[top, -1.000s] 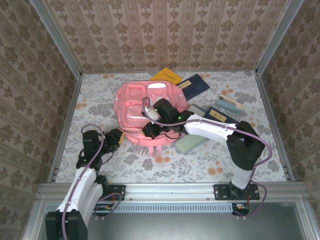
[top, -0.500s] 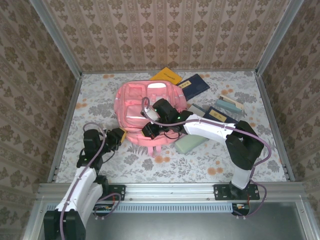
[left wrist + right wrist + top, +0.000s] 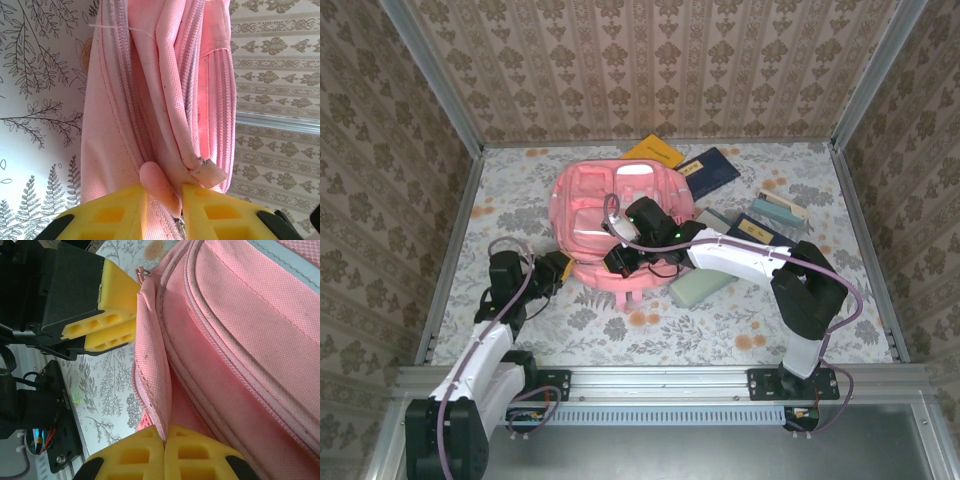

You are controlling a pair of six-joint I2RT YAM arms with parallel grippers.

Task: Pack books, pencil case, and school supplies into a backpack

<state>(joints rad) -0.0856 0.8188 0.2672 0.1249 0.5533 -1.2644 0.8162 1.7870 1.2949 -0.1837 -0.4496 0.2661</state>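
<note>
The pink backpack lies flat in the middle of the table. My left gripper is at its near-left edge, closing on a pink zipper pull tab between the yellow fingers. My right gripper is shut on a fold of the backpack fabric at the near edge, and the left gripper faces it there. A yellow-orange book and a navy book lie behind the backpack. The mint pencil case lies to its right, half under the right arm.
Another navy book with a gold label and teal school supplies lie right of the backpack. Patterned walls with metal rails close the table on three sides. Open floral tabletop spreads along the near side.
My left gripper has shifted slightly right and away, closer along the backpack's near-left edge. The right gripper has kept its pinch in place.
</note>
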